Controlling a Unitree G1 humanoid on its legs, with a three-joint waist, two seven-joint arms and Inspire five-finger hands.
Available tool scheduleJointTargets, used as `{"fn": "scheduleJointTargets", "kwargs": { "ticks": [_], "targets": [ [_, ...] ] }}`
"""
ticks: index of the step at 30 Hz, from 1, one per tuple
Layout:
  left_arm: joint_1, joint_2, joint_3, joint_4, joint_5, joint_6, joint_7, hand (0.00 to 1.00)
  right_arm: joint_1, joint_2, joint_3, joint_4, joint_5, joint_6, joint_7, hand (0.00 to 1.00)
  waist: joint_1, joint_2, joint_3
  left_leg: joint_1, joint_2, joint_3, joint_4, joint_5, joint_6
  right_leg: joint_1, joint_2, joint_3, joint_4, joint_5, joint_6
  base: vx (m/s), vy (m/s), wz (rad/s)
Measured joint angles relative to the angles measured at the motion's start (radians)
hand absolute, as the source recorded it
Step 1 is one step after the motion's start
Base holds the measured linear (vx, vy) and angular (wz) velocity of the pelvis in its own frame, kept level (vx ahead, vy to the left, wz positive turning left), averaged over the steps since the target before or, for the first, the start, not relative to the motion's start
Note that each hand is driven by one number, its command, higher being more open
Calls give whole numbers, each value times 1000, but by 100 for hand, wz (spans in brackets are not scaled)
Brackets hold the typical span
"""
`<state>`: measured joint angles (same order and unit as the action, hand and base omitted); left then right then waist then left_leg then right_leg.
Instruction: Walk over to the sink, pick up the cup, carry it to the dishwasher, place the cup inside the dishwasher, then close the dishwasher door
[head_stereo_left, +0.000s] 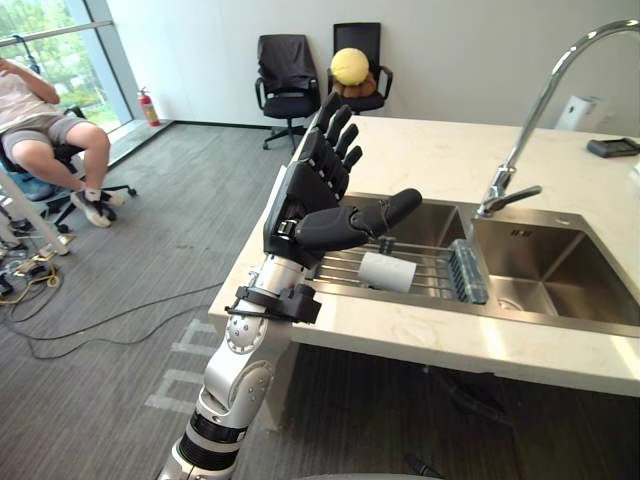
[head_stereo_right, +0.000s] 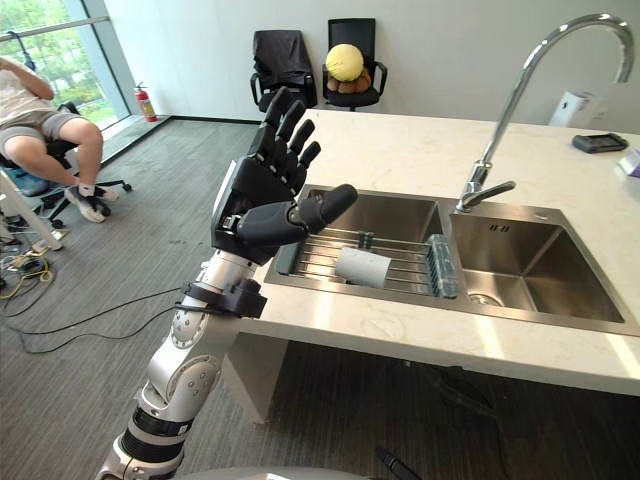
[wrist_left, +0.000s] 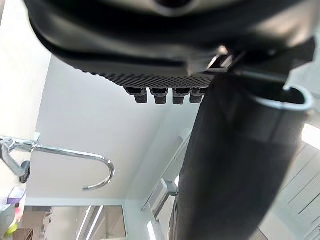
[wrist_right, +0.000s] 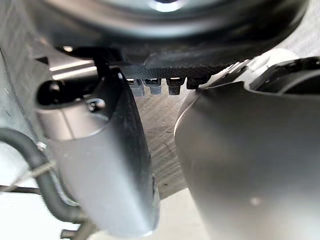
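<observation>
The cup (head_stereo_left: 387, 271) is a white cylinder lying on its side on a wire rack (head_stereo_left: 430, 268) across the left basin of the steel sink (head_stereo_left: 520, 312). My left hand (head_stereo_left: 315, 180) is raised over the counter's left edge, just left of the cup and above it. This hand is open, with straight fingers pointing up and the thumb (head_stereo_right: 320, 207) stretched toward the sink, touching nothing. In the left wrist view the thumb (wrist_left: 230, 165) stands out under the palm. My right hand (wrist_right: 165, 30) hangs low over grey floor, its fingers (wrist_right: 152, 86) straight and holding nothing.
A tall curved faucet (head_stereo_left: 530, 120) stands between the two basins, with a bluish rack piece (head_stereo_left: 468, 270) beside the cup. The pale counter (head_stereo_left: 450, 160) carries a dark flat object (head_stereo_left: 612, 147). Two black chairs, one with a yellow ball (head_stereo_left: 350, 67), stand behind. A person (head_stereo_left: 40, 130) sits at far left.
</observation>
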<state>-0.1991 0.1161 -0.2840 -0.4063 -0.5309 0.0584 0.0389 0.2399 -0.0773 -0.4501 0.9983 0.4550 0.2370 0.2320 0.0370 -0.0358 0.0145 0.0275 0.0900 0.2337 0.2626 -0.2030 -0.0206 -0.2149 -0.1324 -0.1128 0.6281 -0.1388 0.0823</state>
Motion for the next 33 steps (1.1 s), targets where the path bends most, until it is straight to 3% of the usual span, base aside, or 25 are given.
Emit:
{"fn": "scheduleJointTargets", "kwargs": {
  "ticks": [2, 4, 5, 6, 7, 8, 10, 11, 12, 13, 15, 17, 19, 20, 22, 23, 24, 25, 27, 33],
  "targets": [
    [0, 4, 13, 51, -9, -2, 9, 100, 10, 1, -69, 6, -31, 18, 2, 100, 1, 2, 18, 19, 14, 1, 5, -3, 0, -19, -35, -39, 58, -17, -18, -59, -57, -2],
    [0, 39, 86, 122, -17, -33, 20, 100, 9, -22, -164, 11, -62, 33, 9, 100, 2, 13, 19, 19, 54, 0, 6, -5, -13, -20, -100, -55, -70, -14, -21, 20, -165, 7],
    [0, 47, 109, 139, -17, -50, 24, 100, 8, -27, -179, 11, -64, 36, 15, 100, 3, 12, 20, 17, 72, -1, 6, -3, -26, -17, -109, -53, -108, -9, -26, 134, -314, 11],
    [0, 68, 158, 165, -21, -82, 31, 100, 6, -36, -191, 12, -66, 39, 33, 100, 7, 7, 26, 14, 106, -19, 7, -7, -60, 0, -129, -53, -178, 33, -40, 192, -392, 18],
    [-2, 103, 208, 182, -39, -102, 34, 100, 9, -35, -213, 14, -67, 42, 50, 100, 7, -18, 26, 9, 126, -51, 14, -8, -105, 29, -152, -57, -236, 187, -57, 186, -374, 26],
    [-4, 128, 235, 190, -51, -114, 33, 100, 11, -34, -219, 20, -67, 42, 56, 100, 5, -31, 26, 5, 141, -68, 21, -10, -132, 46, -146, -45, -248, 197, 20, 192, -410, 28],
    [-27, 120, 295, 236, -82, -141, 26, 100, -6, -45, -280, 23, -69, 36, 69, 100, 33, -7, 24, -6, 196, -159, -16, 3, -131, 54, -61, -105, -282, 174, 30, 153, -338, 4],
    [-34, 116, 300, 239, -82, -147, 22, 100, -15, -45, -298, 21, -68, 32, 77, 100, 37, -3, 22, -8, 212, -162, -23, 12, -137, 55, -45, -116, -297, 168, 33, 119, -248, -11],
    [-53, 114, 307, 241, -81, -155, 11, 100, -28, -36, -325, 9, -66, 22, 95, 100, 44, -12, 23, -10, 228, -160, -34, 32, -186, 56, -34, -138, -304, 118, 39, 98, -252, -5],
    [-56, 111, 311, 244, -79, -168, 2, 100, -39, -28, -332, 8, -66, 6, 108, 100, 44, -21, 24, -7, 235, -155, -35, 31, -206, 54, -32, -149, -292, 75, 28, 89, -256, -4],
    [-55, 90, 320, 261, -80, -174, -4, 100, -45, -16, -331, 15, -66, -5, 152, 100, 37, -6, 32, 21, 263, -156, -54, 31, -207, 50, -12, -158, -221, 16, 14, 44, -247, 5],
    [-55, 87, 320, 289, -79, -191, -24, 100, -48, -17, -332, 37, -66, 2, 171, 100, 32, 4, 26, 38, 278, -157, -89, 43, -188, 38, 0, -168, -180, -33, 8, 63, -193, 14],
    [-54, 88, 318, 326, -70, -213, -41, 100, -52, -21, -341, 67, -67, 7, 181, 100, 27, 2, 24, -7, 277, -150, -40, 95, -108, 47, 9, -175, -212, -44, -6, 100, -214, 35],
    [-54, 87, 318, 342, -53, -215, -44, 100, -52, -26, -374, 91, -78, 8, 202, 100, 9, 7, 37, -72, 278, -140, 49, 127, -54, 86, 29, -170, -278, -21, -22, 102, -184, 60],
    [-46, 82, 314, 348, -16, -216, -46, 100, -47, -53, -405, 125, -106, 7, 211, 100, 17, 8, 61, -112, 226, -153, 137, 61, -86, 156, 29, -173, -364, 26, -37, 133, -81, 31],
    [-47, 84, 304, 344, 39, -223, -36, 100, -40, -75, -427, 143, -107, 7, 224, 100, 23, 15, 58, -112, 139, -162, 70, 67, -69, 184, 30, -174, -393, 40, -34, 131, 12, -7],
    [-48, 90, 297, 340, 64, -227, -31, 100, -38, -79, -430, 140, -107, 6, 229, 100, 24, 19, 57, -109, 121, -140, 38, 64, -67, 188, 36, -175, -395, 39, -34, 171, -13, -3],
    [-48, 108, 280, 332, 117, -228, -20, 100, -40, -76, -426, 127, -106, 6, 240, 100, 25, 17, 56, -80, 114, -147, -2, 79, -86, 193, 36, -171, -402, 38, -33, 98, -22, -2],
    [-48, 108, 247, 324, 156, -230, -18, 100, -43, -76, -418, 96, -104, 3, 256, 100, 25, 14, 58, -78, 104, -139, -29, 85, -94, 181, 30, -168, -404, 41, -27, 54, 20, -1],
    [-98, 134, 26, 179, 136, -227, -47, 100, -43, -42, -386, 72, -91, -1, 287, 100, 30, 14, 56, -40, 58, -137, -122, 131, -78, 199, -8, -182, -435, 53, 2, 12, 46, 9]
  ]
}}
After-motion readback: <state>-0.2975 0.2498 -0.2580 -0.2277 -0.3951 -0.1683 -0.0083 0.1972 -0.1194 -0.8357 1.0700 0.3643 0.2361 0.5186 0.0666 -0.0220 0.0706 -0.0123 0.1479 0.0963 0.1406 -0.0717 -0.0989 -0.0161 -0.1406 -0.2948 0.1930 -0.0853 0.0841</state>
